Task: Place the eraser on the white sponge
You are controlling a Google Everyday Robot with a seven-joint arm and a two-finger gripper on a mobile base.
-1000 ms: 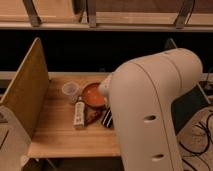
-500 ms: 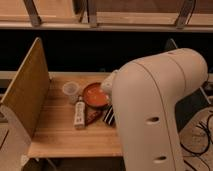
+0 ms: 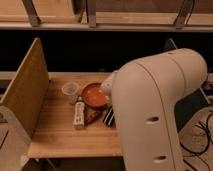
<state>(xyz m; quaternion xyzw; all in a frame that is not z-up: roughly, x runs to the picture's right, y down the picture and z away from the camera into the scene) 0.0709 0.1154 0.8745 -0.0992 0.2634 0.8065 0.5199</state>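
The eraser (image 3: pixel 108 117), a small black flat block with pale stripes, is held above the wooden table (image 3: pixel 65 140) in my closed gripper, right at the edge of my big white arm (image 3: pixel 155 110). A white bottle with a narrow neck lies left of it. A reddish-brown lumpy object (image 3: pixel 92 116) sits between the two. My gripper is mostly hidden behind the arm's bulk; only its white rounded end shows.
An orange bowl (image 3: pixel 94 95) stands behind the eraser, with a clear plastic cup (image 3: pixel 70 91) to its left. An upright wooden panel (image 3: pixel 25 95) closes off the table's left side. Dark shelving runs along the back, and cables lie on the floor at the right.
The arm's near edge has shifted slightly to the right. The eraser has moved slightly with it; the bottle and the bowl have not moved.
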